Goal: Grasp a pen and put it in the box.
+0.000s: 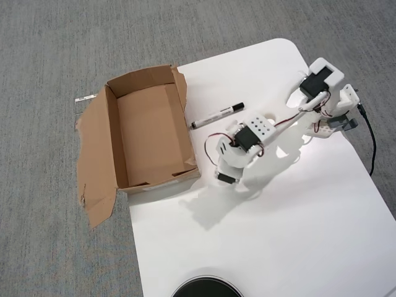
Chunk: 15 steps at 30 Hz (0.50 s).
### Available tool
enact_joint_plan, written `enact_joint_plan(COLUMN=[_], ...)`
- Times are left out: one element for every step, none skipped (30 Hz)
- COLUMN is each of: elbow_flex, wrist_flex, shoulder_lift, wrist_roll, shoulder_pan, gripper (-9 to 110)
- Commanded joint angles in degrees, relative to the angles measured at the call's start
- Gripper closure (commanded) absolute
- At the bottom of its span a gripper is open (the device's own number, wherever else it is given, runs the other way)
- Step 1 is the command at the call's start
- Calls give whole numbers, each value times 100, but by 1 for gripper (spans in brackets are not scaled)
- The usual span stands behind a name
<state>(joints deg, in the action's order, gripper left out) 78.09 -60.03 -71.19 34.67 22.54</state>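
A white marker pen (216, 116) with a black cap is seen lying flat on the white table (322, 235), angled, its capped end toward the right of the overhead view and its other end just beside the right wall of the cardboard box (99, 148). The box is open, its interior is bare, and its flaps are torn. The white arm is extended over the table near the box's lower right corner. The gripper (224, 170) is pointed downward below the pen; nothing is held, and its opening cannot be determined.
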Motion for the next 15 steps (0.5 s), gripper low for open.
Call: enact_joint_plan(elbow_flex=[-207, -207, -207, -207, -207, -224, -259, -312, -374, -444, -514, -576, -628, -672, -699], wrist_flex=[-18, -18, -18, -18, -18, -18, -18, -18, -18, -18, -18, -18, -18, -18, -18], shoulder_lift=[-466, -545, -642, -747, -853, -967, -1090, -1195, -1292, -1380, -1450, -1521, -1573, -1626, -1679], wrist_roll=[-479, -567, -646, -699, -734, -751, -751, -751, -751, -751, -751, -751, -751, -751, -751], shoulder_pan=[-391, -523, -681, -831, -998, -1156, -1314, -1481, -1639, -1806, -1964, -2140, -2307, -2474, -2659], gripper=[101, 101, 101, 101, 101, 101, 101, 101, 101, 101, 101, 101, 101, 101, 101])
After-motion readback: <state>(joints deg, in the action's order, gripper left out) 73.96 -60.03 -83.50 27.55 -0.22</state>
